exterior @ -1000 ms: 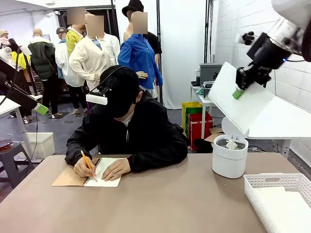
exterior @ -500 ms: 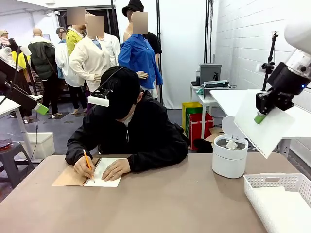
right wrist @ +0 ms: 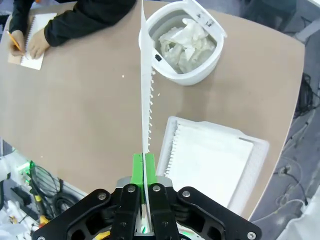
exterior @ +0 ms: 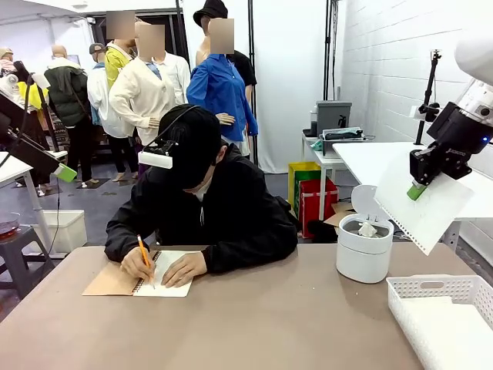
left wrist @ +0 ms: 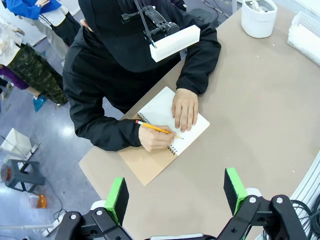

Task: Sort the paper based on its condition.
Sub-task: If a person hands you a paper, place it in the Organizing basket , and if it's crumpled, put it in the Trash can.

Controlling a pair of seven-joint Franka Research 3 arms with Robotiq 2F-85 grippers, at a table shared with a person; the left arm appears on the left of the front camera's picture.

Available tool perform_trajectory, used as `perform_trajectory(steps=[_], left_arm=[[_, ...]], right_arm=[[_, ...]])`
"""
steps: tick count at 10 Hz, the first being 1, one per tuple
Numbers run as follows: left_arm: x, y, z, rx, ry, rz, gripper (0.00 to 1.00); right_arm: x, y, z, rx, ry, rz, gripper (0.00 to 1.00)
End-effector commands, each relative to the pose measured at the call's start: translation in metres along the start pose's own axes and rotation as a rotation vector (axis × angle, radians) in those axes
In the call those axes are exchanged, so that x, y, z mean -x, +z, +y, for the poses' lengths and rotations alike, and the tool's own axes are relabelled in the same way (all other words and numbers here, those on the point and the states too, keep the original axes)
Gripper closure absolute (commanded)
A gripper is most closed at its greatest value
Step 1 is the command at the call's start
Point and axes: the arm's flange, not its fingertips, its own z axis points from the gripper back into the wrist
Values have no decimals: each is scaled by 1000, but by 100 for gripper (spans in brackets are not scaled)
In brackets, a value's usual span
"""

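Observation:
My right gripper (exterior: 417,190) hangs high over the table's right end, shut on a flat white sheet of paper (exterior: 425,205) with a torn perforated edge. In the right wrist view the green pads (right wrist: 138,169) pinch this paper (right wrist: 147,90) edge-on, above the gap between bin and basket. More flat paper (right wrist: 210,162) lies in the white lattice basket (exterior: 408,294). Crumpled paper (right wrist: 182,42) fills the round white bin (exterior: 363,254). My left gripper (left wrist: 174,191) is open high above the table, with nothing between its fingers.
A person across the table writes with a pencil (exterior: 145,260) in a spiral notebook (exterior: 164,275) with a brown cover, one hand (exterior: 182,268) flat on the page. The bin's lid (exterior: 364,202) stands open. Bare tabletop (exterior: 254,324) spreads between notebook and basket.
My right arm carried the sheet rightward and down from above the bin, then stayed nearly still. The person keeps writing.

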Motion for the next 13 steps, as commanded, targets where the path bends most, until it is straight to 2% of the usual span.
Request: perform_trajectory(steps=[1,5,10,12,13], left_arm=[[0,0,0,0,2,1,0],[0,0,0,0,2,1,0],[0,0,0,0,2,1,0],[0,0,0,0,2,1,0],[0,0,0,0,2,1,0]], right_arm=[[-1,-2,1,7,13,-13,100],[0,0,1,0,2,-1,100],[57,17,-18,17,-6,-21,100],[75,12,-28,44,-16,-3,100],[81,-3,-32,52,-19,9,100]])
